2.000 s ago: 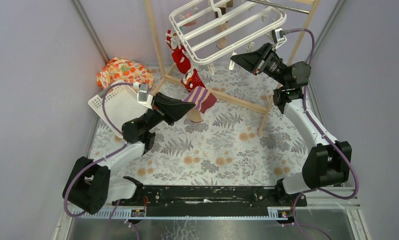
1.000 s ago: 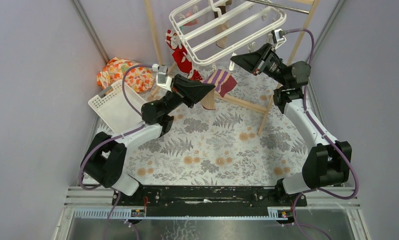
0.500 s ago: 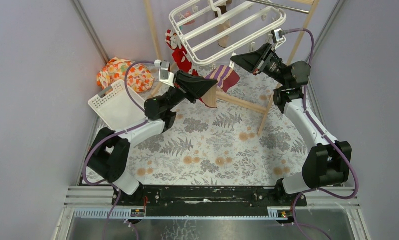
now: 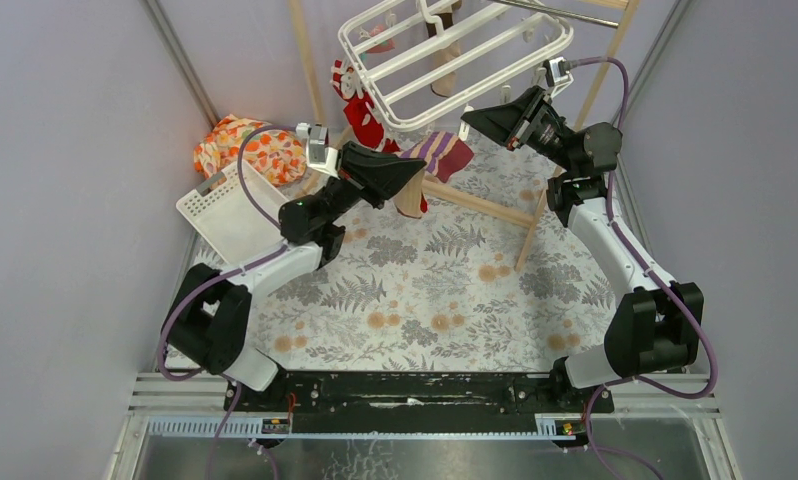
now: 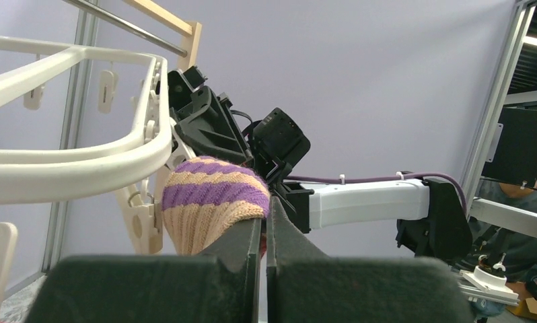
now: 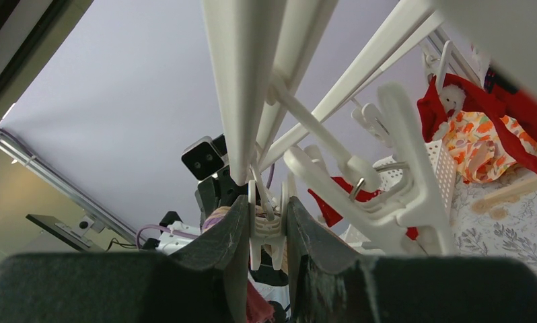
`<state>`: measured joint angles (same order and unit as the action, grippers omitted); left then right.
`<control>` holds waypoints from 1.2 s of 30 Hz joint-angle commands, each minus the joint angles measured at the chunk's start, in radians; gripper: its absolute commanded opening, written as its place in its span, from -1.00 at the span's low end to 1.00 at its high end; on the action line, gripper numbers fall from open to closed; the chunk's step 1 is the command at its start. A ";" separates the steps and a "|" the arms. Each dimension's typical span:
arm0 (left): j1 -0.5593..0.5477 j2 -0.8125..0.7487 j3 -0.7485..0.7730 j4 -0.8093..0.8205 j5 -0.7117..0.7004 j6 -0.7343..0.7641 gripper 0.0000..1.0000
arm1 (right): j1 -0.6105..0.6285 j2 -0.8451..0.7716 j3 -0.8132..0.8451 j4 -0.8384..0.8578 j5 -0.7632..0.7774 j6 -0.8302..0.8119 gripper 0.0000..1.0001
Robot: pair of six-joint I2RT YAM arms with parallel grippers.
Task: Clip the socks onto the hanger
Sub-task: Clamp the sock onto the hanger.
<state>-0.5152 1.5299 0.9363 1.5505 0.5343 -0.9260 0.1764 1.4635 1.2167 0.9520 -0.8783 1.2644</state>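
The striped sock is pinched between the left gripper's fingers and held up just beside the hanger's near right edge. There a clip is squeezed between the right gripper's fingers, seemingly kept open to receive the sock.

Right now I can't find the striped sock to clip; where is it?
Top view, back centre: the striped sock is pinched in the left pincer, just under the hanger's near edge, beside the clip the right pincer squeezes.
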 commanded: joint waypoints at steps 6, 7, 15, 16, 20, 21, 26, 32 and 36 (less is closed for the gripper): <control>0.006 -0.015 -0.022 0.065 0.005 0.021 -1.00 | 0.001 -0.005 0.037 0.030 -0.054 -0.003 -1.00; 0.006 -0.014 -0.021 0.065 0.008 0.020 -1.00 | -0.001 -0.003 0.039 0.027 -0.053 -0.005 -1.00; 0.006 -0.018 -0.034 0.065 -0.003 0.031 -1.00 | 0.000 -0.001 0.042 0.036 -0.057 -0.003 -1.00; 0.007 -0.014 -0.029 0.065 -0.001 0.028 -1.00 | 0.000 -0.002 0.041 0.039 -0.058 -0.003 -1.00; 0.007 0.003 -0.004 0.065 0.001 0.021 -1.00 | 0.000 -0.012 0.037 0.029 -0.062 -0.017 -1.00; 0.006 0.007 0.003 0.065 0.002 0.020 -1.00 | 0.000 -0.014 0.036 0.024 -0.062 -0.021 -1.00; 0.007 0.033 0.035 0.065 0.012 0.011 -1.00 | 0.000 -0.017 0.037 0.025 -0.065 -0.019 -1.00; 0.007 0.060 0.057 0.065 0.021 0.008 -1.00 | 0.000 -0.019 0.043 0.017 -0.066 -0.021 -1.00; 0.012 0.051 0.037 0.065 0.015 0.016 -1.00 | 0.000 -0.019 0.043 0.017 -0.069 -0.022 -1.00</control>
<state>-0.5140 1.5852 0.9611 1.5501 0.5411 -0.9215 0.1764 1.4643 1.2201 0.9504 -0.8829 1.2541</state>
